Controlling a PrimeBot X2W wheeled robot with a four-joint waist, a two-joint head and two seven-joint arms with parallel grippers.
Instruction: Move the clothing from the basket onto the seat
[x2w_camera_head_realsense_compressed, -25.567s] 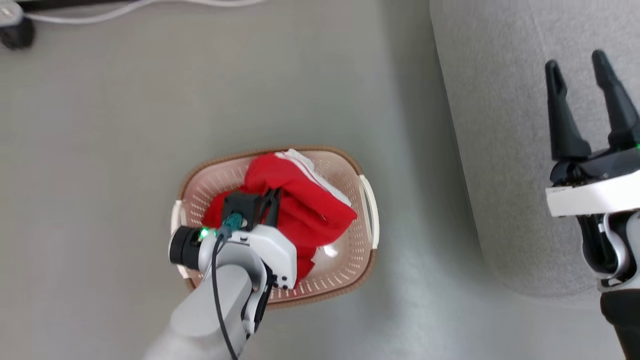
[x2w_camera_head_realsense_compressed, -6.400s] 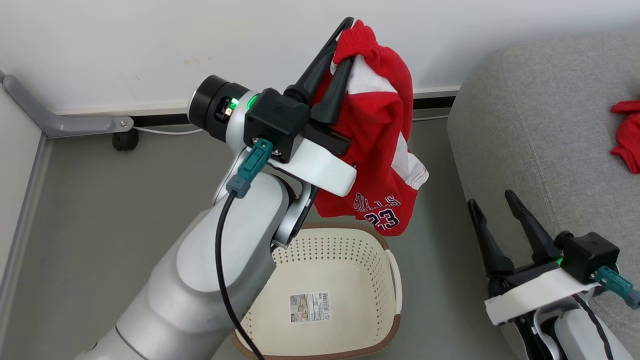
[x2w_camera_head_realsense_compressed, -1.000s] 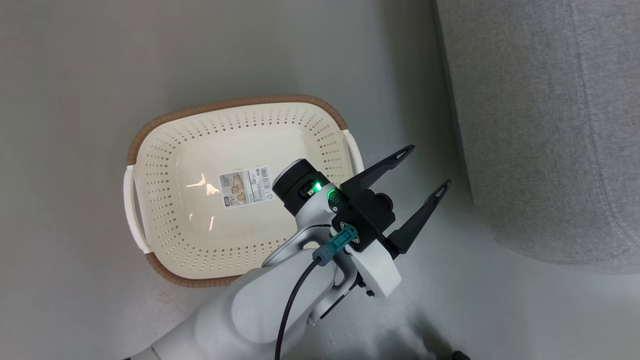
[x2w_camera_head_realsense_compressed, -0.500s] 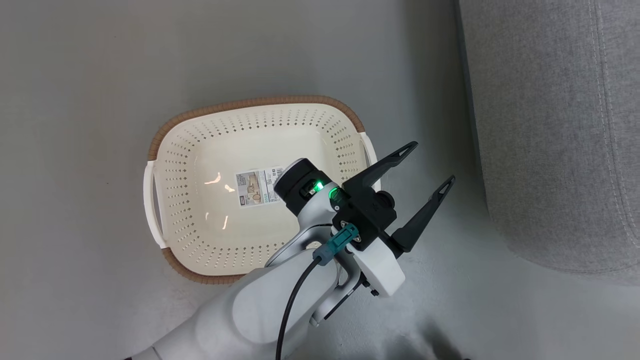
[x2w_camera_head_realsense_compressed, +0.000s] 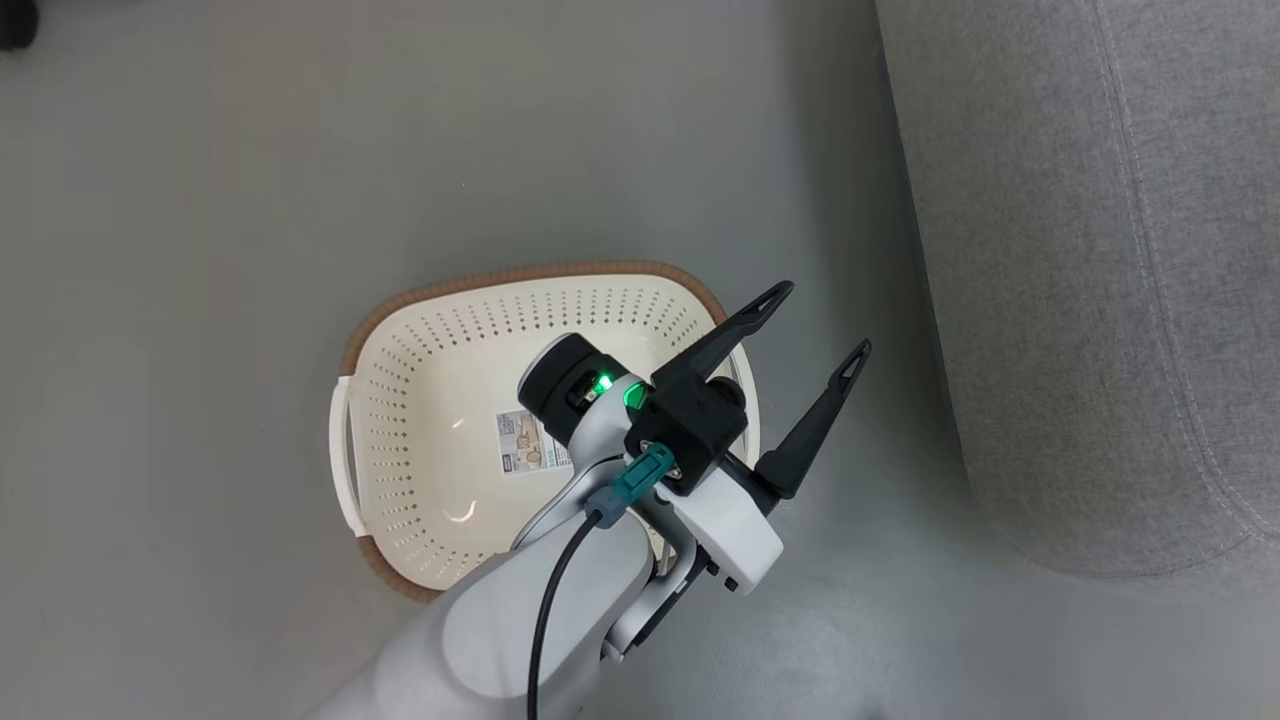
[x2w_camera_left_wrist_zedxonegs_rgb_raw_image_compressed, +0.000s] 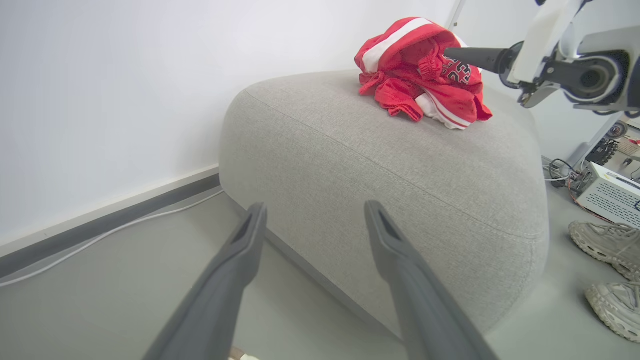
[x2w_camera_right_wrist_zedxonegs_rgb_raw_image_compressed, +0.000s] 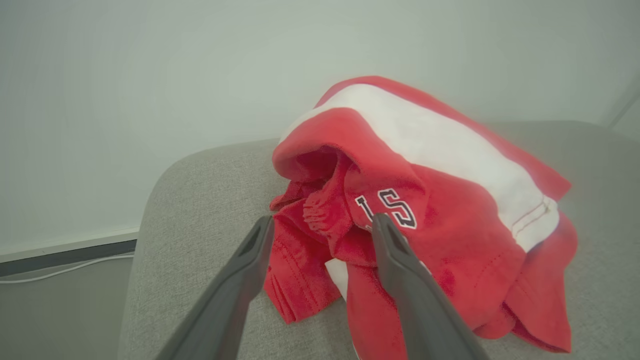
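1. Right gripper (x2w_camera_right_wrist_zedxonegs_rgb_raw_image_compressed: 322, 220): jaws standing apart, pinching nothing; tips sitting at the near edge of the clothing (x2w_camera_right_wrist_zedxonegs_rgb_raw_image_compressed: 450, 200), one finger overlapping the fabric.
2. Clothing is lying bunched on top of the seat (x2w_camera_right_wrist_zedxonegs_rgb_raw_image_compressed: 200, 210), dead ahead of those tips and spreading to their right.
3. Left gripper (x2w_camera_head_realsense_compressed: 819, 320): also spread, holding nothing, hanging low over the basket (x2w_camera_head_realsense_compressed: 500, 277) rim, well apart from the heap; right arm is sitting nearer.
4. Heap isn't pointing any clear way; long axis is running across the finger line, white stripe (x2w_camera_right_wrist_zedxonegs_rgb_raw_image_compressed: 440, 145) slanting upper-left to lower-right in the right wrist view.
5. Basket bottom is showing bare around its label (x2w_camera_head_realsense_compressed: 522, 447); next move is probably backing straight out without snagging.
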